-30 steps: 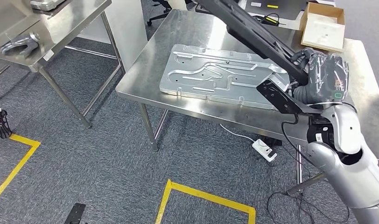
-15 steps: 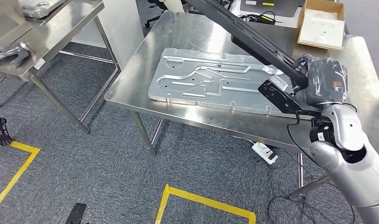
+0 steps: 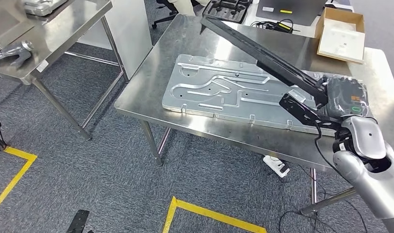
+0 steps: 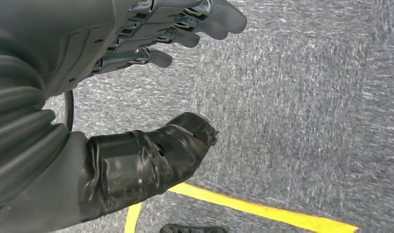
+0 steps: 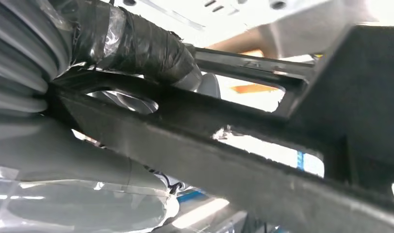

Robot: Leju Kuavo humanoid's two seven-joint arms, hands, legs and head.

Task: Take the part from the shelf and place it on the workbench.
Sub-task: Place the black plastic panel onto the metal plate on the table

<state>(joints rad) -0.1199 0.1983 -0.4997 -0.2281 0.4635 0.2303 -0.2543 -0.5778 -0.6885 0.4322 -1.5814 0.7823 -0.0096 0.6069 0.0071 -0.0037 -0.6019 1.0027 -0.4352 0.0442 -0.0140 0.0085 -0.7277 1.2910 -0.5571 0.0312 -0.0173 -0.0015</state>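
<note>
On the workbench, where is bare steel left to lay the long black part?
Bare steel workbench runs left of the embossed silver plate and along the front edge. Crowded: the plate mid-table, the cardboard box at the far right corner.

a big flat silver plate (image 3: pixel 229 92) lay on the shiny table, a brown cardboard box (image 3: pixel 341 35) sat at its far corner, and yellow tape lines (image 3: pixel 212 216) ran across the grey carpet (image 3: pixel 93 170).

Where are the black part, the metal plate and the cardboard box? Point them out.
black part (image 3: pixel 263 54), head view, middle of its long bar
metal plate (image 3: pixel 219 90), head view, grooved centre
cardboard box (image 3: pixel 341 42), head view, white inside
</note>
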